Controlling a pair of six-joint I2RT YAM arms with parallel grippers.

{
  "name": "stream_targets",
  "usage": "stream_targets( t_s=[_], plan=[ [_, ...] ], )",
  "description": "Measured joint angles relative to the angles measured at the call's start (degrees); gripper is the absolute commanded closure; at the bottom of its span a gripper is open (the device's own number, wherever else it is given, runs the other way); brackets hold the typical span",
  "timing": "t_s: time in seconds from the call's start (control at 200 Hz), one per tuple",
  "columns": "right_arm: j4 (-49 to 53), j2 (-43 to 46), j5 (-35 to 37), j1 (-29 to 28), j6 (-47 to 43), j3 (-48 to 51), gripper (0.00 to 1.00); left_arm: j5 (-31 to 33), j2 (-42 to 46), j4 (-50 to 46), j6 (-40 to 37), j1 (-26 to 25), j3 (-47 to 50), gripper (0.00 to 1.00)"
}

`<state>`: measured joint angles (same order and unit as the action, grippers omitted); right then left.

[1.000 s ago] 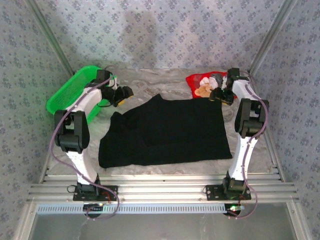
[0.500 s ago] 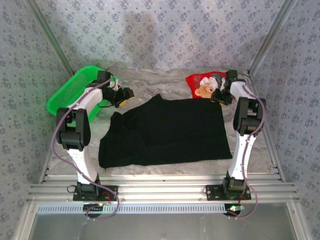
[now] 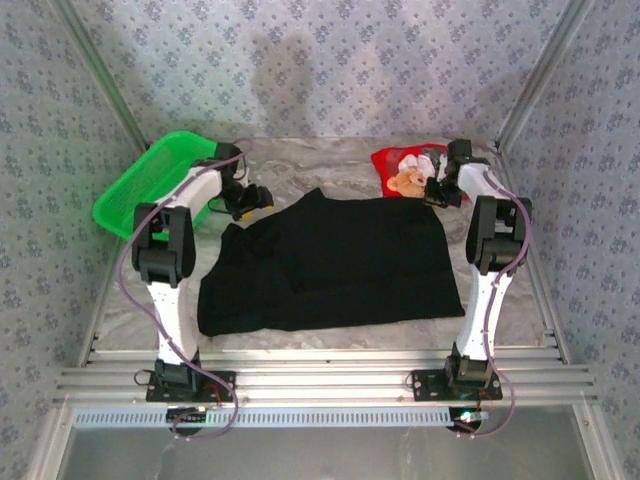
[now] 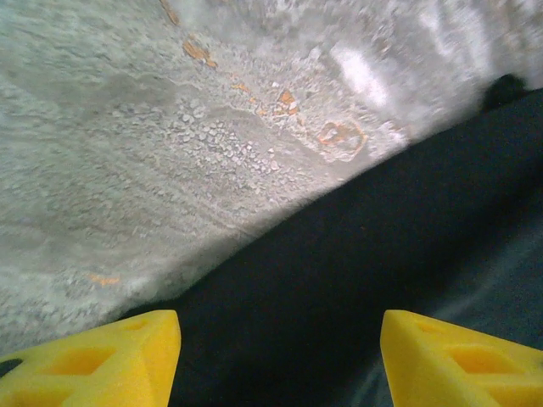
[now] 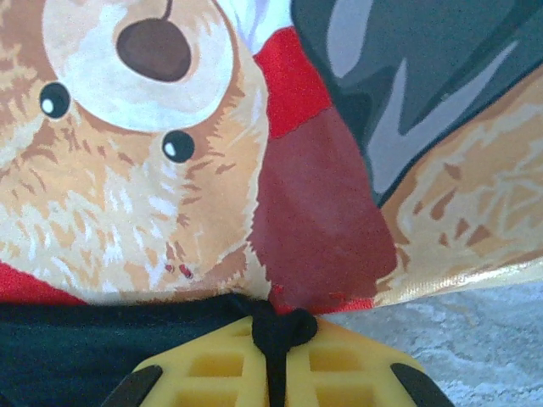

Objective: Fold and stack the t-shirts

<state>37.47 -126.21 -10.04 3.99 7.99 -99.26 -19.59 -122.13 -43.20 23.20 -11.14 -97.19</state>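
Black t-shirt (image 3: pixel 330 265) corner pinched by outstretched right pincer (image 5: pixel 273 348); left pincer (image 4: pixel 278 339) hovers spread.

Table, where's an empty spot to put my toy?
Bare grey marbled table at the back, between the green plastic mesh basket and the folded red teddy-bear t-shirt. The large black t-shirt crowds the middle.

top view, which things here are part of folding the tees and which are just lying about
Job:
black tee, spread flat
red tee, folded
right end effector, pinching the black tee's far corner
left end effector, open over its edge

Lying about:
green basket, far left
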Motion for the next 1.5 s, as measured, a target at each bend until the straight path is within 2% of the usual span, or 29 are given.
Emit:
stream_targets(
  t_s=[0.18,0.445,0.595,0.795,0.959,1.134,1.499],
  plan=[
    [0.2,0.5,-1.0,-0.2,-0.9,0.5,0.89,3.9,-3.8,-3.3,-1.7,-1.7,-1.9,0.39],
    [0.8,1.0,-2.0,-0.2,-1.4,0.7,0.89,6.0,-7.8,-5.8,-2.8,-2.4,-8.9,0.41],
    [0.9,1.0,-2.4,-0.2,-1.4,0.7,0.89,5.3,-9.5,-6.3,-2.5,-3.1,-12.2,0.40],
    [0.9,1.0,-2.8,-0.2,-1.4,0.8,0.90,4.2,-14.8,-7.8,-2.3,-4.7,-24.0,0.37],
    [0.9,1.0,-2.9,-0.3,-1.4,0.9,0.90,0.5,-17.3,-7.5,-0.5,-5.8,-29.1,0.35],
    [0.9,1.0,-2.9,-0.4,-1.4,0.9,0.91,-2.5,-24.1,-7.6,0.7,-7.3,-40.2,0.35],
    [0.9,1.6,-2.9,-1.6,-1.4,1.6,0.90,-0.8,-30.7,-8.2,1.2,-9.9,-48.6,0.35]
  ],
)
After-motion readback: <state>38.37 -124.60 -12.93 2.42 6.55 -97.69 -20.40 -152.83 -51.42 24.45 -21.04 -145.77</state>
